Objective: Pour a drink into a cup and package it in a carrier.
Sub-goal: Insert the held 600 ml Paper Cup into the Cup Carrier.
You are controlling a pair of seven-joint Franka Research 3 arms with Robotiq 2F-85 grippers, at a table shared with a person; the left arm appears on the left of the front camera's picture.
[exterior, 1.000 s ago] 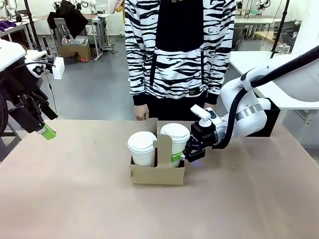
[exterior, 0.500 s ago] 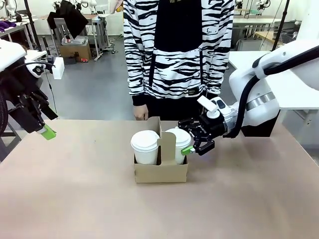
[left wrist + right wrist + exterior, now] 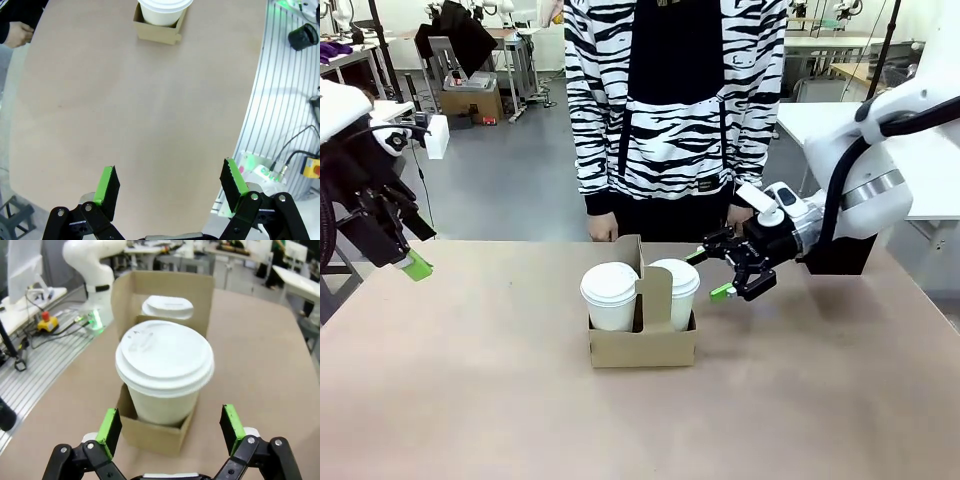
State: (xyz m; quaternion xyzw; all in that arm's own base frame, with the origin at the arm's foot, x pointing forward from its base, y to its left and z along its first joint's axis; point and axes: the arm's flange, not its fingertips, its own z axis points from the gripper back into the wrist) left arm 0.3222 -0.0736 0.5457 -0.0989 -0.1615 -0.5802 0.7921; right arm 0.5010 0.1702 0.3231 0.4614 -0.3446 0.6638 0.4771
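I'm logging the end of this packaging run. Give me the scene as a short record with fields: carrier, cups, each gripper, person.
carrier: brown cardboard carrier mid-table, handle tab upright
cups: two lidded white cups, left cup and right cup, one in each pocket
right gripper: right gripper open, beside the right cup, not touching
left gripper: left gripper open, off at the table's left edge, holding nothing
person: standing at the far side, hand near the table edge

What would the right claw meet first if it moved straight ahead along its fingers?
Probably the near white paper cup with domed lid in the brown cardboard carrier; the open right claw points at it.
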